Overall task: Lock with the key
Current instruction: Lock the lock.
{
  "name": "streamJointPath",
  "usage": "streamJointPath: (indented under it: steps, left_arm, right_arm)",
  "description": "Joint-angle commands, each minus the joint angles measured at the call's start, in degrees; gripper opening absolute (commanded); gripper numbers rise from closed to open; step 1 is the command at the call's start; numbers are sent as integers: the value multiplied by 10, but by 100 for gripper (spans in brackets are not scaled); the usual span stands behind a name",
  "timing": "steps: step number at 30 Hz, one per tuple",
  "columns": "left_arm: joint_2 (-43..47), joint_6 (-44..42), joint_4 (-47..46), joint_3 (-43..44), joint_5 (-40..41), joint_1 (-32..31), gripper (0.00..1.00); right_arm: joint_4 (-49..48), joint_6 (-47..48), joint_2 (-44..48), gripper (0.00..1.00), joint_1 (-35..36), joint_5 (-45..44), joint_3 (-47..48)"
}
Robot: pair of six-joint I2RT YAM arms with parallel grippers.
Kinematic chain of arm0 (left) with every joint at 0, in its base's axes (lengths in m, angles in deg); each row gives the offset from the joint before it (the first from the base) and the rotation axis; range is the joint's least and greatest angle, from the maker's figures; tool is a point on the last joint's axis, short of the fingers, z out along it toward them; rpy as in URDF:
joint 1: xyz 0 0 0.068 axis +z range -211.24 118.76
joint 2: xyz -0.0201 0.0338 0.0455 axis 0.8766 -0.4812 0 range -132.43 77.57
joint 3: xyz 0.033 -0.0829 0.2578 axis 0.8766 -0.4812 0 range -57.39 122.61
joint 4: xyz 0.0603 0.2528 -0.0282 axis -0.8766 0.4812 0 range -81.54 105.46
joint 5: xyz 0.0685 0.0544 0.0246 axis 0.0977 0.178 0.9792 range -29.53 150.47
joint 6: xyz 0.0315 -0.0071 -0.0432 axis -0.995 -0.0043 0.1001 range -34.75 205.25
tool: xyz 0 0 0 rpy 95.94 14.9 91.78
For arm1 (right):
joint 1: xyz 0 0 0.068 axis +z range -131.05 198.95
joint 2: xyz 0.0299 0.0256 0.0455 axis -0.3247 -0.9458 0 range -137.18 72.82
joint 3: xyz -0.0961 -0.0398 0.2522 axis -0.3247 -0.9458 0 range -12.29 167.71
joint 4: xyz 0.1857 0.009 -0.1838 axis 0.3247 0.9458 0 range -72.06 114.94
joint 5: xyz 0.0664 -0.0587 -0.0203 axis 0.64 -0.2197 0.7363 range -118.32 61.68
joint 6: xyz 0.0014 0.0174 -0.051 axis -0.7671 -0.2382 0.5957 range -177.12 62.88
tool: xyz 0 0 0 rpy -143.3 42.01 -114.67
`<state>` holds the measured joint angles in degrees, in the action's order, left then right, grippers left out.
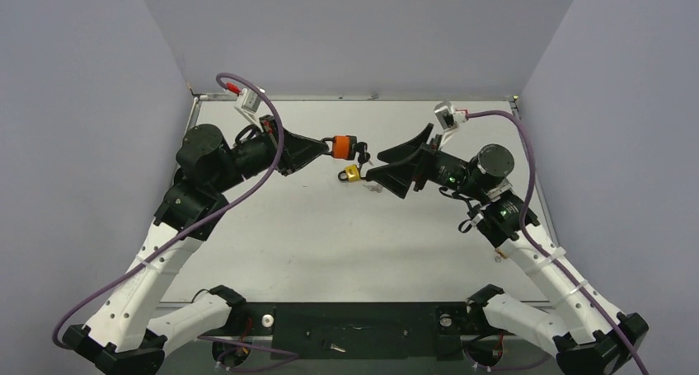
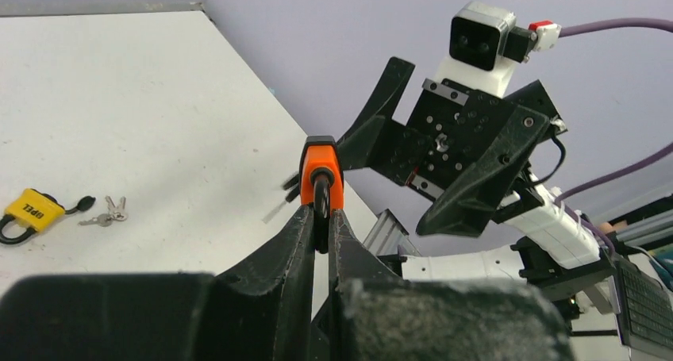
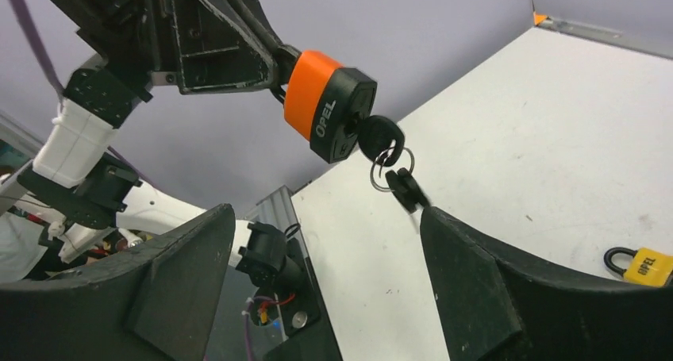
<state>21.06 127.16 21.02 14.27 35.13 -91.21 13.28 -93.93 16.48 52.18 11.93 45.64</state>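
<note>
The key (image 3: 381, 137), black-headed, sits pushed into the keyhole of the orange padlock (image 3: 329, 103), held up in the air above the counter (image 1: 330, 243). A small ring (image 3: 386, 173) hangs from its head and carries a second black-headed key (image 3: 406, 190) that dangles below. My left pincer (image 2: 320, 218) is pressed together on the padlock's black shackle and holds the lock aloft. My right pincer (image 3: 321, 218) is spread wide just beside the hanging keys, with nothing between its fingers. Down on the counter lies a yellow padlock (image 2: 33, 210) with a pair of small silver keys (image 2: 107, 216) near it.
</note>
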Motion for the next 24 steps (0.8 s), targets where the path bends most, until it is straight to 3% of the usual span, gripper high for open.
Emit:
streamJointPath:
  steps: [1,6,10,15,24]
  left_arm:
    - [13,8,-44,28,-61,6,0]
    - [2,-3,-34,49,-108,6,0]
    - [-4,13,-52,49,-144,6,0]
    - [-11,38,-84,39,-162,7,0]
    - [-16,51,-110,42,-170,12,0]
  right_arm:
    - [-188,-80,40,82,-64,94,-29]
    - [-390,-224,-2,76,-100,132,-63]
    - [-443,-257,-21,63,-87,139,-55]
    - [-441,-251,-30,51,-72,150,-49]
    - [-303,-150,-5,50,-51,142,-53]
